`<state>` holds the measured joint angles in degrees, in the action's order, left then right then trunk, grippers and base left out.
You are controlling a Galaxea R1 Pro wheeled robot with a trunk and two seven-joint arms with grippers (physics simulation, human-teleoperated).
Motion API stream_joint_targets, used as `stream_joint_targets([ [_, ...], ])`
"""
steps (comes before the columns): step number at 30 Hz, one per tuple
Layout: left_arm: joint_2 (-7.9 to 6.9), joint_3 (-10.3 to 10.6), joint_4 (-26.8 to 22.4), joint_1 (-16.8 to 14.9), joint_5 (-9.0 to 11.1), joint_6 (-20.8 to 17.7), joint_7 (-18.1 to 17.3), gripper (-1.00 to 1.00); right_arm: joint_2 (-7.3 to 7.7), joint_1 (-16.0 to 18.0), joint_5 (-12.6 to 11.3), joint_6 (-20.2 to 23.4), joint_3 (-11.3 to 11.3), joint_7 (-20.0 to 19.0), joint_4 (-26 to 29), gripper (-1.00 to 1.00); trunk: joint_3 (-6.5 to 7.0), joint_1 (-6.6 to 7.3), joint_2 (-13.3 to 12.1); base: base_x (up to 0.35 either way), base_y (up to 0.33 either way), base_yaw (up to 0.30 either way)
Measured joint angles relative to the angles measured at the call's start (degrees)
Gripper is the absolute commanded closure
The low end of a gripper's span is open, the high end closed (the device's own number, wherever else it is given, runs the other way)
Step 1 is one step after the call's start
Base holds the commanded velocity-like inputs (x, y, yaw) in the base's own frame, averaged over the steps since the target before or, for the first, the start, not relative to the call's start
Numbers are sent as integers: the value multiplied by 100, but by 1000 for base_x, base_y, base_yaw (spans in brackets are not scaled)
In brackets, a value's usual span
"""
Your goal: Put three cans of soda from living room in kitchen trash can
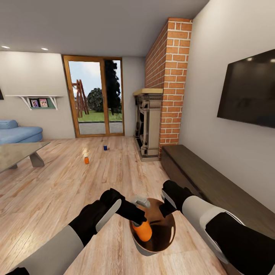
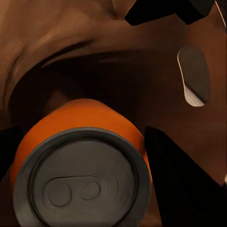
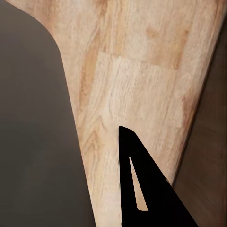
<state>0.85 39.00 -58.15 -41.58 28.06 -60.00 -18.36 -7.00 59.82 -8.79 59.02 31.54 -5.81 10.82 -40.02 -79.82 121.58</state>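
Our left pincer grips a bright orange cylindrical soda can, holding it inside the round, glossy brown bin that our right pincer holds by its rim; whether that pincer is clamped we cannot tell. Farther out on the light wood floor stand a second orange can and a dark blue can, near the wood-framed glass doors.

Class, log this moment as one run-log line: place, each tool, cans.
living room | left tool: shut on orange can over brown bin | right tool: at bin rim | floor: orange can, blue can
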Motion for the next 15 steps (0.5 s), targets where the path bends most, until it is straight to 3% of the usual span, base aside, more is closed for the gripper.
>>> stream_joint_targets([
  [5, 61, 132, 132, 0, -25, 102, 1, 100, 0, -2, 110, 2, -2, 2, 2, 100, 0, 0, 0, 0, 0, 0],
  [15, 82, 194, 183, 0, -10, 127, 2, 100, -1, -2, 104, 3, -12, 0, 2, 100, 0, 0, 0, 0, 0, 0],
])
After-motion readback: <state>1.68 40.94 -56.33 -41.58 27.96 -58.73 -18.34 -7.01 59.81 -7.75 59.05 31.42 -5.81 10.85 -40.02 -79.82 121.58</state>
